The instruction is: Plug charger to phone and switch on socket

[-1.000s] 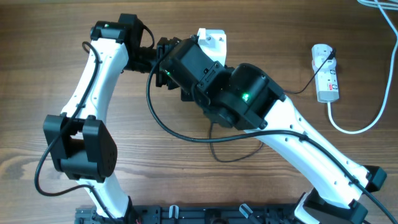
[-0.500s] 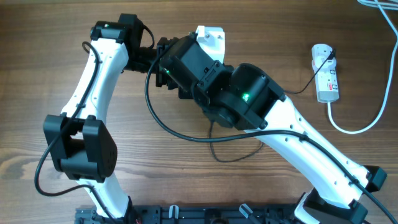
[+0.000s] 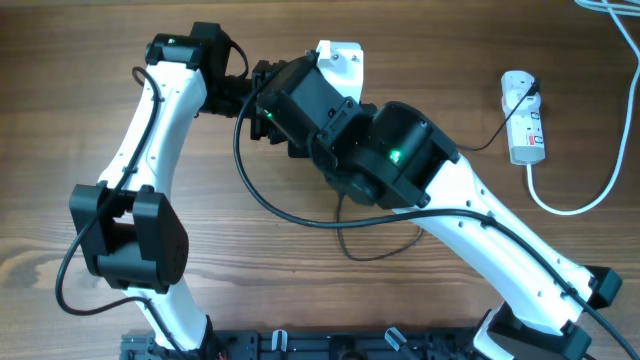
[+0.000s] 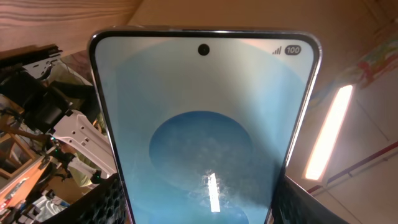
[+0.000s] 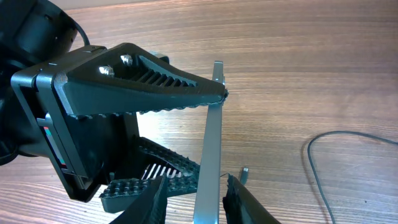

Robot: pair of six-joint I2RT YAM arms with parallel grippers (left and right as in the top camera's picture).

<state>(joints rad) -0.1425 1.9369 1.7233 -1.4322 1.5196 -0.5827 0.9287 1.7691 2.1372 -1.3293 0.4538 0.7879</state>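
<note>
Pinching phone (image 4: 205, 124) by its sides in left gripper (image 4: 205, 202), likely steadying it for right gripper (image 5: 196, 199), astride phone's edge, hold unclear.

Phone (image 4: 205, 143) is up off the desk (image 3: 260, 290), pinched in the left end effector (image 5: 208, 130), with the right end effector (image 5: 198, 202) straddling its edge. Power strip (image 3: 525, 118) is far right, its cable (image 3: 497, 137) trailing right.
</note>
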